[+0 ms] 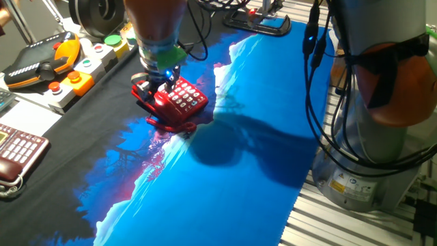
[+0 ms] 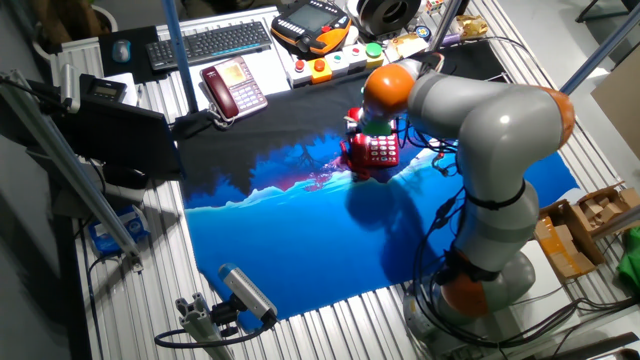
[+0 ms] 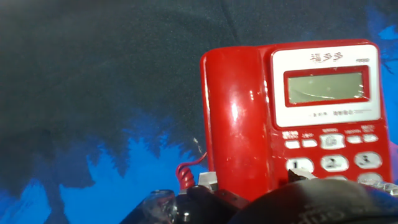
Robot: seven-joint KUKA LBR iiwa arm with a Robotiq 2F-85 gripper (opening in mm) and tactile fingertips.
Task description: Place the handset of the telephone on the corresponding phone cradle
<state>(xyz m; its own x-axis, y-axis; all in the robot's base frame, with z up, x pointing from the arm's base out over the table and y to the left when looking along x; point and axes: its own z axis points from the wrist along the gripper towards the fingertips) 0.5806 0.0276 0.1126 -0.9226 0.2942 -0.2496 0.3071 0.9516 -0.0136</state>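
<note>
From one fixed view, the pincer hangs directly over the left side of the bright red telephone, which sits on the blue-and-black cloth of the counter. A red bar, the handset, lies along the phone's left edge beneath the fingers, its long axis running parallel to the white keypad. Whether the fingers pinch it or stand off it cannot be told here.

From the other fixed view, the arm's wrist covers most of the phone; only the keypad and part of the red base show below it, so the pincer itself is hidden. A dark maroon phone sits well apart near the keyboard.

In the hand view, the camera looks along the phone from its lower end. The handset appears as a glossy red bar lying lengthwise on the phone cradle, just left of the grey display and the number keys. Its coiled cord curls out at the bottom. The pincer's dark parts fill the lower edge, too close and blurred to show finger spread. My judgement: the handset already lies aligned with the cradle, directly under the pincer, so what remains is closing the fingers on it.
</note>
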